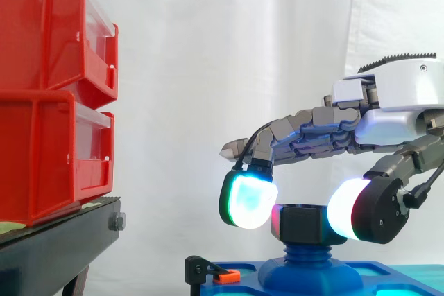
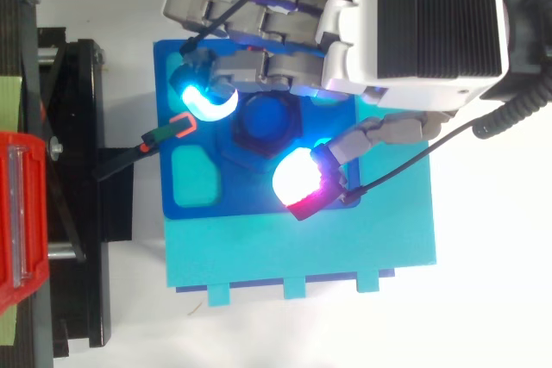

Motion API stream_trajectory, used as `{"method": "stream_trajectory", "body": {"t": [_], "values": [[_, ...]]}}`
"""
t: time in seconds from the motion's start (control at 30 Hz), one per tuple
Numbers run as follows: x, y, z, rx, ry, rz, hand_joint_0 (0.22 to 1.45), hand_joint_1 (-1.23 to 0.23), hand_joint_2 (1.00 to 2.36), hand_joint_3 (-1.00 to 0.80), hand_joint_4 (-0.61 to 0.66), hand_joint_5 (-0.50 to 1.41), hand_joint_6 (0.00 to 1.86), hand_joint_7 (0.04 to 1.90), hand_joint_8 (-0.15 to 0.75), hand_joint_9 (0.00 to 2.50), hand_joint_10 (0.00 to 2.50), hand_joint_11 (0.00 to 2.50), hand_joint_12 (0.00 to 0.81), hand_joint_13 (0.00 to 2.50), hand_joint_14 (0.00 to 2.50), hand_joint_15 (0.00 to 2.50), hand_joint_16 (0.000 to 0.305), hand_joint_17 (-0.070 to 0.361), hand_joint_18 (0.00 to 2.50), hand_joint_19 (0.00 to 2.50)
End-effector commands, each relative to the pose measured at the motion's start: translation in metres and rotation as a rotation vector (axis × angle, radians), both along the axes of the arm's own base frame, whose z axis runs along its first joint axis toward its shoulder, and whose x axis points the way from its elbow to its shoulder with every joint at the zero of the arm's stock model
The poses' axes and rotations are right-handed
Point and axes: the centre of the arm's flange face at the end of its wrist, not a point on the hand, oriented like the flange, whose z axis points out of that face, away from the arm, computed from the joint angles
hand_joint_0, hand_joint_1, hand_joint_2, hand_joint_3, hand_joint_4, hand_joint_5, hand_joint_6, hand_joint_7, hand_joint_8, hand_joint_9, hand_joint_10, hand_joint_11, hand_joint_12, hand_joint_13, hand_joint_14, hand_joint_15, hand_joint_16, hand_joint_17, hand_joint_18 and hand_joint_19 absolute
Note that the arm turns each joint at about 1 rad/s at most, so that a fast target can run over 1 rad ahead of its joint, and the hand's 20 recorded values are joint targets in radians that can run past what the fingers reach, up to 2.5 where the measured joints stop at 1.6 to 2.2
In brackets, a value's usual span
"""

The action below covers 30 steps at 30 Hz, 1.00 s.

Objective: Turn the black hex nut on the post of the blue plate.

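- Hand reaches over the blue plate. One finger pad and the thumb pad clamp opposite sides of the black hex nut on its post.
- Step: grip made. The next move calls for rotation about the post without slipping.
- Clearance: red bins are well apart. The orange clip lies near the finger's sweep.

You have two red bins stacked at nine o'clock on one black stand. Toward five o'clock, count one black hex nut, one post, one blue plate and one hand.
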Motion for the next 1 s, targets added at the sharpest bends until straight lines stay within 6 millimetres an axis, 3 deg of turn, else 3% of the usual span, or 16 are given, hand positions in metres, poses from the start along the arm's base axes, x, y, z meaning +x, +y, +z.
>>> {"method": "stream_trajectory", "body": {"t": [0.0, 0.53, 0.97], "values": [[-0.001, -0.004, 0.000, -0.001, 0.000, 0.000, 0.47, -0.58, 1.00, -0.50, 0.26, -0.21, 0.50, 0.95, 0.187, 0.00, 0.00, 0.00, 0.326, 0.03, 0.00, 0.01, 0.045, 0.101, 0.00, 0.07], [-0.005, -0.018, 0.001, 0.001, 0.008, 0.017, 0.44, -0.52, 1.00, -0.50, 0.28, -0.21, 0.50, 0.95, 0.197, 0.00, 0.00, 0.00, 0.336, 0.04, 0.00, 0.01, 0.047, 0.105, 0.00, 0.08], [-0.010, -0.018, 0.006, 0.001, 0.029, 0.025, 0.44, -0.48, 1.00, -0.50, 0.28, -0.21, 0.50, 0.94, 0.202, 0.00, 0.00, 0.00, 0.340, 0.06, 0.00, 0.01, 0.047, 0.106, 0.00, 0.08]]}}
